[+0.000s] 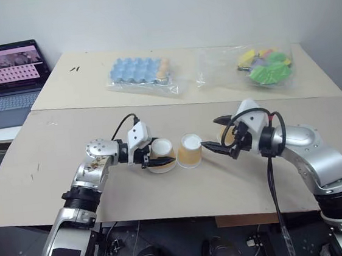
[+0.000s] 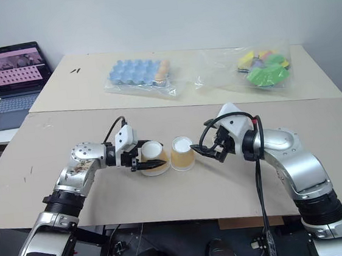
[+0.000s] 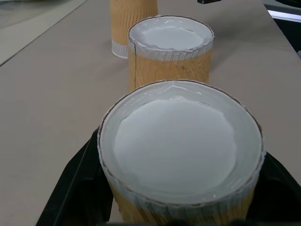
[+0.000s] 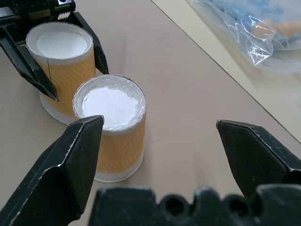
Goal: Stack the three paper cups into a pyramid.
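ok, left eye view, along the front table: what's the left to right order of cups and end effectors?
left end effector shut on the held cup → middle cup → right end effector, open.

Both arms reach in over the table toward each other, forearms bent inward at the elbows. The left end effector [image 1: 160, 162] points to the robot's right and slightly downward, its two black fingers [image 4: 99, 49] closed around the sides of an upside-down paper cup [image 1: 161, 154]. The right end effector [image 1: 217, 135] points forward and left, tilted a little down, its fingers [image 4: 77, 155] spread wide apart and gripping nothing.
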You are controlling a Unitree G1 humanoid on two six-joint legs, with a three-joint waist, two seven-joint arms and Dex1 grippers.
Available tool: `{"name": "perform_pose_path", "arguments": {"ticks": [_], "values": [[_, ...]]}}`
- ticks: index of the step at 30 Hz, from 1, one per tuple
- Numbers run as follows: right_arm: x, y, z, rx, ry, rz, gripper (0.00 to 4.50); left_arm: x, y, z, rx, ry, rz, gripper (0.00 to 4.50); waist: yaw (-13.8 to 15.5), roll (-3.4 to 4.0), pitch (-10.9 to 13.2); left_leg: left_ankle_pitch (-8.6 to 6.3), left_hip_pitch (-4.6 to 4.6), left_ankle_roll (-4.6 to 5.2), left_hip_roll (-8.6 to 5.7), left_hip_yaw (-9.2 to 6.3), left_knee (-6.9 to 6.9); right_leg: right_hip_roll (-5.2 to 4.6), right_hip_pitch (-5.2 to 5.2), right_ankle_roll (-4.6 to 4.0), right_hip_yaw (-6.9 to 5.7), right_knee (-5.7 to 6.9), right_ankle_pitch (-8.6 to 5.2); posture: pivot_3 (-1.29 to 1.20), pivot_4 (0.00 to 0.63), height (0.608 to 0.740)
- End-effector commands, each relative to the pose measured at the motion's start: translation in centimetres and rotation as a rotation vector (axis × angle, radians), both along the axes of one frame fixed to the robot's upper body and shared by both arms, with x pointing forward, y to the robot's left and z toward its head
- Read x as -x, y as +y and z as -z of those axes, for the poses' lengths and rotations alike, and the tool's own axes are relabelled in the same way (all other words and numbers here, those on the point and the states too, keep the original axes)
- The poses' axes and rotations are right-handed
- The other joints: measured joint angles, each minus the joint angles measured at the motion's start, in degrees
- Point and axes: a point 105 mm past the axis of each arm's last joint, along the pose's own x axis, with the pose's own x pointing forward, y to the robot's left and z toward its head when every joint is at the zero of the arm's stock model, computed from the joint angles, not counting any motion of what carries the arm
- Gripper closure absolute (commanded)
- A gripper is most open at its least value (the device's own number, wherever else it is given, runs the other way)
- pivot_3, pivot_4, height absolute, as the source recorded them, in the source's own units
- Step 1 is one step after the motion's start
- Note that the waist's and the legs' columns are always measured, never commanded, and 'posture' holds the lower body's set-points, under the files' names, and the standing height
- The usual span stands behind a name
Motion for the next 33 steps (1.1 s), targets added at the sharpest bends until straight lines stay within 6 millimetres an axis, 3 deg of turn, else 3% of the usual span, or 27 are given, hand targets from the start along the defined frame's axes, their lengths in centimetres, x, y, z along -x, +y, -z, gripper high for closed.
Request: {"name": "perform_pose_path", "arguments": {"ticks": [1,3,8,18,23,28,33], "values": [[0.3,-0.4,-1.7,-0.004,-0.061,0.011,0.00,-0.1,-0.7,-0.5,-0.006,-0.029,0.025,1.53,0.0,0.00,0.0,0.00,0.00,0.00,0.00,0.00,0.00,0.00,0.00,0.00,0.00,0.00,0.00,0.00,0.150,0.735],[0.3,-0.4,-1.7,-0.004,-0.062,0.013,0.00,-0.2,-0.7,-0.5,-0.004,-0.027,0.025,1.53,0.0,0.00,0.0,0.00,0.00,0.01,0.00,-0.01,0.01,0.00,0.00,0.00,0.00,0.00,0.00,0.00,0.150,0.735],[0.3,-0.6,-1.7,-0.003,-0.061,0.018,0.00,-0.4,-0.7,-1.0,0.017,-0.046,0.015,0.06,0.0,0.00,0.0,-0.01,-0.02,0.02,0.00,-0.03,0.00,0.00,-0.01,0.00,0.00,-0.01,0.00,0.00,0.150,0.735],[0.6,-1.6,-1.8,-0.006,-0.047,0.029,0.00,1.2,1.0,-5.1,0.057,-0.051,0.029,0.06,-0.2,0.00,0.0,-0.01,-0.08,0.03,0.01,-0.06,-0.01,0.00,-0.05,0.00,0.00,-0.03,0.00,0.00,0.150,0.735],[2.1,-5.4,-2.0,-0.006,-0.015,0.095,0.00,3.7,2.7,-9.4,0.129,-0.033,-0.005,0.06,0.1,0.00,0.0,-0.03,-0.12,0.06,0.00,-0.15,-0.05,0.00,-0.06,0.02,0.00,-0.10,-0.01,0.00,0.150,0.735],[3.3,-8.6,0.6,0.060,0.102,0.188,0.00,4.6,2.7,-10.2,0.151,-0.031,-0.048,0.06,0.6,0.00,0.0,-0.05,0.09,0.09,-0.04,-0.22,-0.04,-0.03,0.19,0.06,0.00,-0.12,-0.03,0.00,0.150,0.735],[0.7,-10.4,3.2,0.093,0.116,0.356,0.00,5.2,2.6,-10.2,0.152,-0.027,-0.069,0.06,0.0,0.01,0.0,-0.07,0.41,0.11,-0.05,-0.26,-0.04,-0.02,0.52,0.08,0.14,-0.11,-0.04,0.00,0.150,0.735]]}}
